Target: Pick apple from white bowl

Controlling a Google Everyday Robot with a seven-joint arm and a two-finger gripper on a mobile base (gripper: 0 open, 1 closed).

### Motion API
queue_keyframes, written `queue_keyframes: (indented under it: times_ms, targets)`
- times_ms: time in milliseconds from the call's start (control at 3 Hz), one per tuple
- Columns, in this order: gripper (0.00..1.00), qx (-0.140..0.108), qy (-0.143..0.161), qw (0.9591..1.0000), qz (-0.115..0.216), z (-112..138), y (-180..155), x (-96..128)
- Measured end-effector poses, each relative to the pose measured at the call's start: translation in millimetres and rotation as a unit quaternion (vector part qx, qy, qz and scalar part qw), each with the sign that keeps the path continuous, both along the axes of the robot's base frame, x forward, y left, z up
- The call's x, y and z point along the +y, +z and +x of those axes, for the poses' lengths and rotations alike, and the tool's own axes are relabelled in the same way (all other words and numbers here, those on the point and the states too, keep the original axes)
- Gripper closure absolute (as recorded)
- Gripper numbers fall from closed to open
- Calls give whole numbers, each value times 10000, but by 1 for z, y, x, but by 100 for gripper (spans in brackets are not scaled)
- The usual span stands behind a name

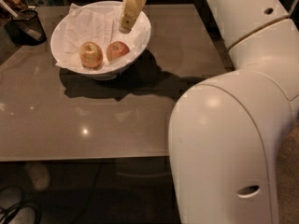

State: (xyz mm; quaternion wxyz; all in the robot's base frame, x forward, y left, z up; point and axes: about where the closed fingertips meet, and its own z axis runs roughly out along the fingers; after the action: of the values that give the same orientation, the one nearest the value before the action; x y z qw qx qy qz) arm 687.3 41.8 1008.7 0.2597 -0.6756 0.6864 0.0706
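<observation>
The white bowl point(143, 40) stands at the far left of the table, lined with crumpled white paper. Two apples lie in its near side. The redder apple point(117, 50) is on the right. A paler yellow-orange apple point(90, 54) is just left of it. My gripper point(125, 28) hangs tilted over the bowl's right half. Its tip is just above and slightly behind the red apple and apart from it. It holds nothing that I can see.
A small dark cup of utensils point(27, 24) stands at the table's far left corner, left of the bowl. The brown glossy table point(93, 120) spreads toward me. My white arm point(224, 139) fills the right side of the view.
</observation>
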Motion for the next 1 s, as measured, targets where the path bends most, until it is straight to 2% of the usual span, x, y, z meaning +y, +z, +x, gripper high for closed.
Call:
queue_keyframes:
  times_ms: [333, 667, 1000]
  targets:
    - [39, 33, -9, 10000, 18, 4, -3, 2]
    - [39, 55, -7, 10000, 14, 7, -4, 5]
    - [32, 157, -3, 9999, 33, 10, -13, 9]
